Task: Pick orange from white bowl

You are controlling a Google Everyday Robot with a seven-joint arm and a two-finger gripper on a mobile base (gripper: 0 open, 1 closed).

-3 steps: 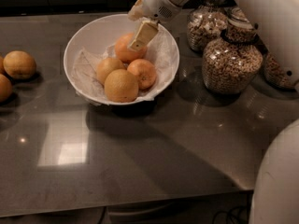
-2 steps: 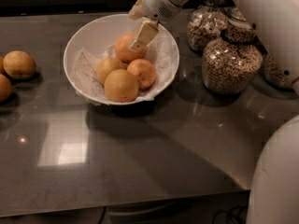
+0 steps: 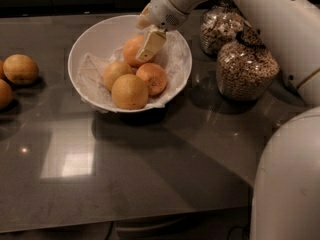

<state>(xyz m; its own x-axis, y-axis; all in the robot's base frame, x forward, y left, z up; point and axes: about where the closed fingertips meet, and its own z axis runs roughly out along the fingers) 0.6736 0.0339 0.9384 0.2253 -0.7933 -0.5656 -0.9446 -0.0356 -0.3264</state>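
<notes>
The white bowl [image 3: 87,44], lined with crinkled white paper, stands at the back middle of the dark table. It holds several fruits. The deep-coloured orange [image 3: 131,51] lies at the bowl's rear. Two paler fruits [image 3: 129,91] and a rounder deep-orange one [image 3: 152,78] lie in front of it. My gripper [image 3: 148,48] reaches down from the upper right into the bowl. It is still coming down above the right side of the rear orange and covers part of it.
Two glass jars of cereal [image 3: 245,71] stand right of the bowl, under my white arm [image 3: 270,14]. Loose yellow-orange fruits [image 3: 20,69] lie at the table's left edge. My robot's white body [image 3: 287,184] fills the lower right corner.
</notes>
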